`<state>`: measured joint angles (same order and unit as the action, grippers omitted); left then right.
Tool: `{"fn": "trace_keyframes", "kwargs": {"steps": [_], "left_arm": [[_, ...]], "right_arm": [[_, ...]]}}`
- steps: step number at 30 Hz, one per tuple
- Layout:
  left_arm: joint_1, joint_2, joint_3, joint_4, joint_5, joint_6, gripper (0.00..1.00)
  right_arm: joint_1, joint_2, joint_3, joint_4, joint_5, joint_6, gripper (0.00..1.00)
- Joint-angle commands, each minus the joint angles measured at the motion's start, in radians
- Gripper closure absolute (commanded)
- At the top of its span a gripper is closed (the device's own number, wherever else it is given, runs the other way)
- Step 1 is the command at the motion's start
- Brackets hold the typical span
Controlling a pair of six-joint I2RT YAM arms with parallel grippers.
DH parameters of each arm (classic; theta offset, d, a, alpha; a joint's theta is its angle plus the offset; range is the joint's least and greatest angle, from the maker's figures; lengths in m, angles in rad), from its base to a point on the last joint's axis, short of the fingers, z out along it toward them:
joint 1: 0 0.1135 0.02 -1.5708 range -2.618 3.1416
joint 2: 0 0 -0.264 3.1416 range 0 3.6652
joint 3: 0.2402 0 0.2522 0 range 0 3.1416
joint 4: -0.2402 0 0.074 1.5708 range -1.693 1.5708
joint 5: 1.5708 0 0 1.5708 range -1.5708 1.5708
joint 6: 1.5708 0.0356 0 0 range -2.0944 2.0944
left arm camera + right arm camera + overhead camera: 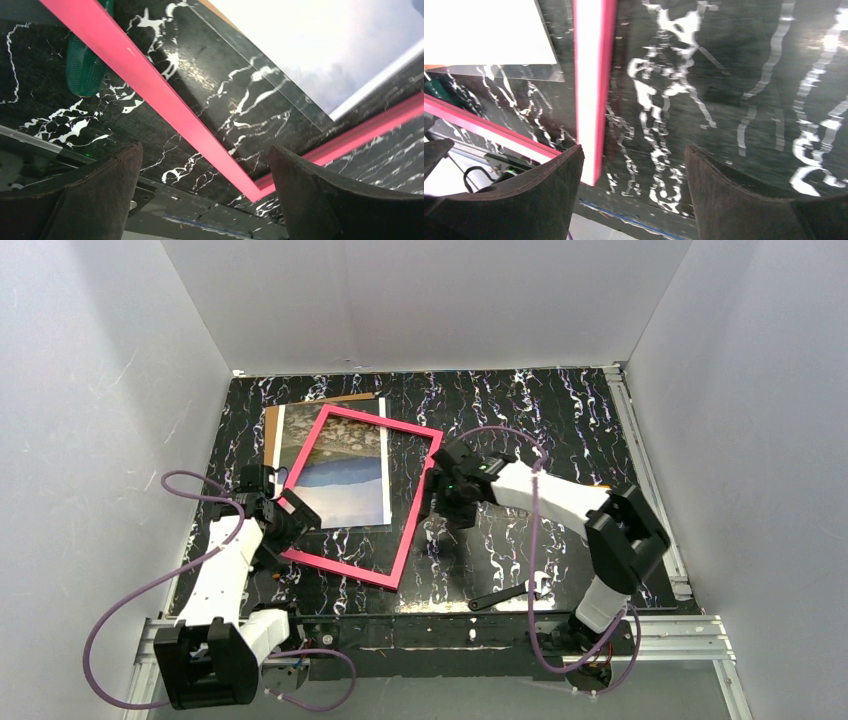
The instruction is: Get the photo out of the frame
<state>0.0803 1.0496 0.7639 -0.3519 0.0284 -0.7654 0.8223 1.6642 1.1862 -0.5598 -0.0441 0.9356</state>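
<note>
The pink-red frame lies askew on the black marbled table, its upper part over the photo. The photo shows blue sky and rocky ground, with a white strip along its right edge. The brown backing board peeks out at the photo's far left. My left gripper is open at the frame's left side; the pink border runs above its fingers. My right gripper is open at the frame's right side; the border ends beside its left finger.
A green textured handle lies under the frame's front border. A black tool lies near the table's front edge by the right arm's base. White walls enclose the table on three sides. A metal rail runs along the right edge.
</note>
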Motion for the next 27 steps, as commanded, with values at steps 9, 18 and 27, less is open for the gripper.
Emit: {"fn": "trace_keyframes", "kwargs": {"steps": [9, 18, 27], "left_arm": [[-0.244, -0.06, 0.11, -0.17, -0.054, 0.208, 0.02], [-0.279, -0.077, 0.154, -0.202, -0.081, 0.247, 0.02], [-0.281, -0.056, 0.337, -0.295, -0.076, 0.287, 0.03]], "right_arm": [[0.116, 0.294, 0.201, 0.04, 0.036, 0.089, 0.2], [0.158, 0.345, 0.247, -0.031, 0.093, 0.128, 0.54], [0.122, 0.251, 0.23, 0.019, 0.029, 0.136, 0.83]]}}
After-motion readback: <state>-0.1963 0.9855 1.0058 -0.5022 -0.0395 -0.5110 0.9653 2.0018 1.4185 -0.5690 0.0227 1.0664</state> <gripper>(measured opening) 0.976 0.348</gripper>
